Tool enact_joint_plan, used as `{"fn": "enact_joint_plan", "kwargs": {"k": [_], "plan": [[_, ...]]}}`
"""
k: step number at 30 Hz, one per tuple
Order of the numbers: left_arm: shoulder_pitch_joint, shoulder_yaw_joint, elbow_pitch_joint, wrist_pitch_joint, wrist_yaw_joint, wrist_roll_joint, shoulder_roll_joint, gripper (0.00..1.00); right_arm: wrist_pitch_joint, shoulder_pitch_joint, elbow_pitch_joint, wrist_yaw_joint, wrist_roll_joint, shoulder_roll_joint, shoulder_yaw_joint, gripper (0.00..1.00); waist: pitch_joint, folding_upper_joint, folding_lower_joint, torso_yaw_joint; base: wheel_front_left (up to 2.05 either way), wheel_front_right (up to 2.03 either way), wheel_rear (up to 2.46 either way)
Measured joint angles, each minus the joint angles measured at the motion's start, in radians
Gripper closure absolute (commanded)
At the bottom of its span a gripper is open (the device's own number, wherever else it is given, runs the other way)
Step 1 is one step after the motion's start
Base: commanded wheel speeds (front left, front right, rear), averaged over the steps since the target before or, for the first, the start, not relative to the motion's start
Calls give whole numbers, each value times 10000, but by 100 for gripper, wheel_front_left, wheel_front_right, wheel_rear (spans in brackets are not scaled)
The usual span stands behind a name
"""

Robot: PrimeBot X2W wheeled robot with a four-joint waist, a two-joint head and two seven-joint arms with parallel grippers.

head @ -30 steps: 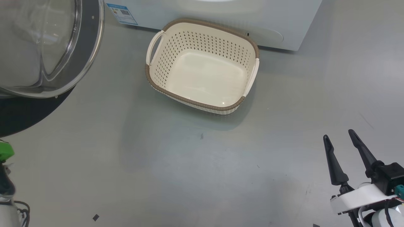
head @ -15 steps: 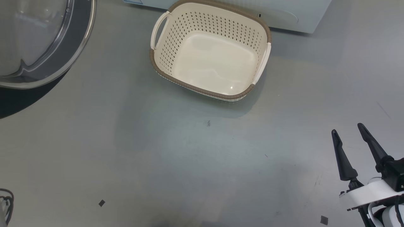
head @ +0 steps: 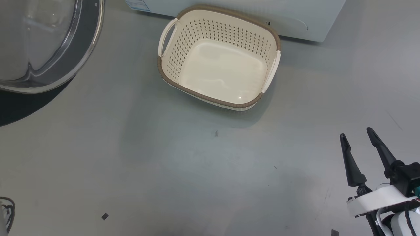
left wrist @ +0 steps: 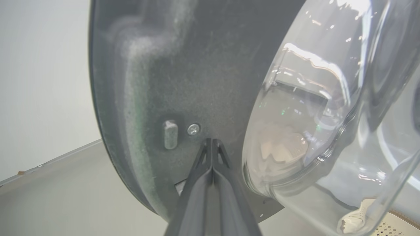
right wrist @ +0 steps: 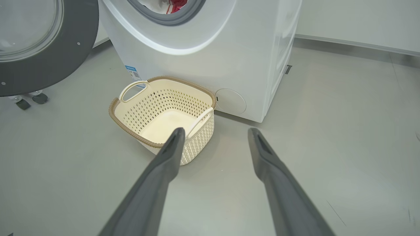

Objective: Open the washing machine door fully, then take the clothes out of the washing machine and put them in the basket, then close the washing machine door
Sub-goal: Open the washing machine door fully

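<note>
Only the head camera has tipped since a moment ago, so the basket sits a bit lower in its view. Bare grey floor lies between it and the right end effector, which is open, low and well apart, fingers pointing that way. The basket stands just beside the washing machine, whose drum has red clothes inside. The left end effector is closed, its tips close to the open door, beside a screw.

Perforated plastic basket (glossy inside)
</note>
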Motion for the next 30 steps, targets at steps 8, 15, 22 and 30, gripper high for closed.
{"fn": "enact_joint_plan", "kwargs": {"k": [8,15,22,30], "plan": [[106,-675,192,-291,-380,558,8,100,-52,-245,389,44,59,347,182,0,-703,0,0,-128,0,0,0],[619,-1448,94,-412,-779,1047,-180,100,-134,-245,857,42,142,650,192,0,-1511,0,0,-314,0,0,0],[1212,-2115,-61,-412,-1070,1317,-499,100,-207,-230,1250,38,257,909,217,0,-2405,0,-1,-566,0,0,0],[2288,-2349,-380,-499,-1143,1624,-552,100,-217,-231,1365,27,307,1246,282,0,-3322,0,-1,-1037,0,0,0]]}}
